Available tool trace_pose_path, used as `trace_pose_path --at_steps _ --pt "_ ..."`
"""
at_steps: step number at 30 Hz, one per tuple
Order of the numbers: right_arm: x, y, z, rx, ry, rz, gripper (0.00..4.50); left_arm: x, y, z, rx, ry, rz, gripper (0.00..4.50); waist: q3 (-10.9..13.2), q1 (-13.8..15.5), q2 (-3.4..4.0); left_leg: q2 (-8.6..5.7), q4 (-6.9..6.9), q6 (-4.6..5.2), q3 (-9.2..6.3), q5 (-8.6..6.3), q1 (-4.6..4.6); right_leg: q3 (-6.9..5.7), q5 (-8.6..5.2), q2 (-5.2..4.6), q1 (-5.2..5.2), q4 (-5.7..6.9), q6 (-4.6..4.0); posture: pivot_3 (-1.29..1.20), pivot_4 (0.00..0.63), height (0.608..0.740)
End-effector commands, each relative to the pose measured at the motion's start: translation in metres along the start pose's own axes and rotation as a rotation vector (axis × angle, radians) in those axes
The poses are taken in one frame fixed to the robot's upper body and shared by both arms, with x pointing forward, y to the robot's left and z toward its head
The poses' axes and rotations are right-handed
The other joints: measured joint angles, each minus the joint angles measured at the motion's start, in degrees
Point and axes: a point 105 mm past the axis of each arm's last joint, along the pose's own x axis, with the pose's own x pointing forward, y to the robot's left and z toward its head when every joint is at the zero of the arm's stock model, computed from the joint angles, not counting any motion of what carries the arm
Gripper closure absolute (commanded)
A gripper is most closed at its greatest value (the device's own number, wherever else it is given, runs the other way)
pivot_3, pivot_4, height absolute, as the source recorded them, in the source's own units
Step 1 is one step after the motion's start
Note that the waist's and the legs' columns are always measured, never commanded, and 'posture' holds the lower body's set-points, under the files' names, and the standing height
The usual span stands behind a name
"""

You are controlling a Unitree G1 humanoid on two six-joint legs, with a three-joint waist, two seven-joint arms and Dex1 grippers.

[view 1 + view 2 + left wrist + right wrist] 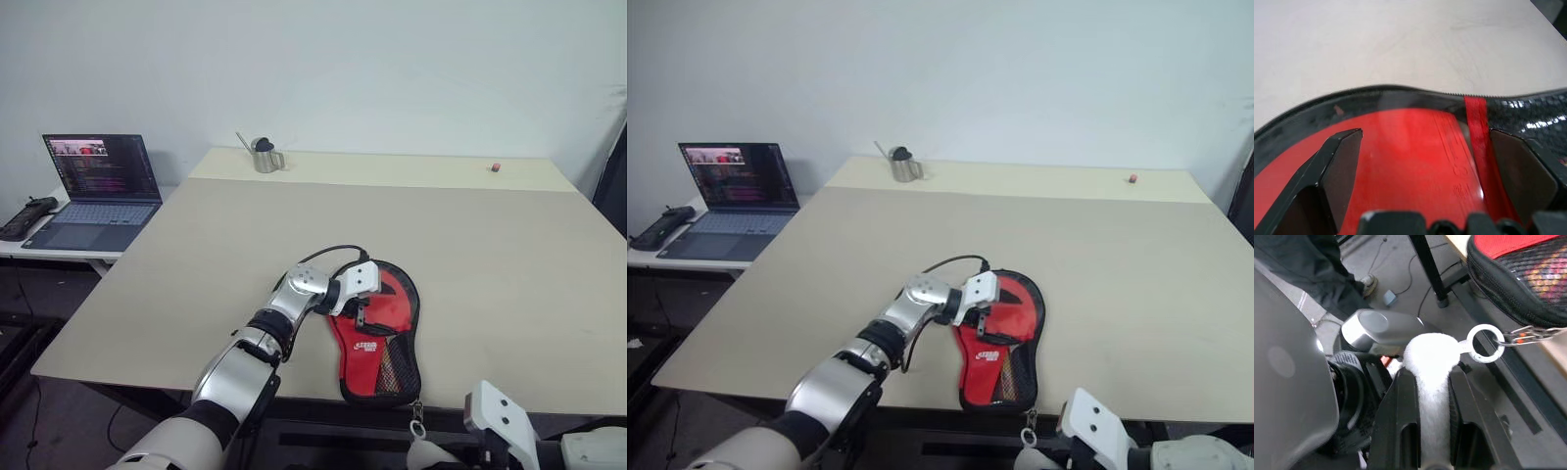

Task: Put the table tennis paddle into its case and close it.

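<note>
Lying on table [490, 255], red case [384, 338], left claw [1420, 161] spread, right claw [1431, 396] gripping pom-pom [1429, 362].

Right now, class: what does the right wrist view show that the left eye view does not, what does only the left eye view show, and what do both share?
Right wrist view alone: the right gripper shut on the white pom-pom, above the floor.

Left eye view alone: the left gripper open on the case, plus a laptop and a metal cup.

Both: the case's mesh end and its ring and chain, hanging off the table edge.
</note>
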Motion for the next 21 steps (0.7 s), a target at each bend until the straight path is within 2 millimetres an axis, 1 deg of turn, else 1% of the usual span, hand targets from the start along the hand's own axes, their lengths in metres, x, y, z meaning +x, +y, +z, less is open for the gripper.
trace_pose_path --at_steps 1,5,9,14,18,21 --pt "0.008 0.023 0.003 0.03 -0.043 0.096 4.22 0.008 -0.011 -0.014 -0.008 0.073 -0.048 0.0 0.0 -0.1 0.0 0.0 -0.01 0.01 0.0 -0.01 -0.01 0.0 0.0 0.0 -0.01 -0.02 0.0 0.0 0.15 0.74" --pt "0.01 0.026 0.002 0.032 -0.042 0.101 4.22 0.005 -0.007 -0.014 -0.003 0.079 -0.029 0.0 0.0 -0.2 -0.01 0.01 -0.04 0.04 0.02 -0.04 -0.01 0.02 0.0 0.01 -0.02 -0.1 0.01 0.0 0.15 0.74" --pt "0.008 0.025 0.004 0.017 -0.038 0.1 4.22 0.003 -0.006 -0.017 -0.011 0.082 -0.013 0.0 0.0 -0.2 -0.02 0.01 -0.04 0.05 0.03 -0.05 -0.01 0.02 0.0 0.01 -0.01 -0.14 0.01 0.0 0.15 0.74" --pt "0.004 0.027 0.008 -0.003 -0.034 0.139 4.22 -0.001 -0.007 -0.023 -0.028 0.081 0.013 0.0 0.0 -0.2 -0.01 0.04 -0.04 0.06 0.03 -0.05 0.0 0.02 0.0 0.02 0.0 -0.14 0.01 0.0 0.15 0.74" --pt "0.003 0.019 0.009 -0.039 -0.014 0.091 4.22 -0.002 -0.008 -0.025 -0.035 0.076 0.021 0.0 0.0 -0.2 -0.01 0.05 -0.04 0.06 0.02 -0.05 0.01 0.02 0.0 0.04 0.01 -0.14 0.01 0.0 0.15 0.74" --pt "0.0 0.017 0.01 -0.027 0.003 0.1 4.22 -0.003 -0.007 -0.026 -0.047 0.068 0.042 0.0 0.0 -0.2 -0.01 0.05 -0.03 0.06 0.03 -0.05 0.01 0.03 0.0 0.04 0.02 -0.14 0.01 0.0 0.15 0.74"
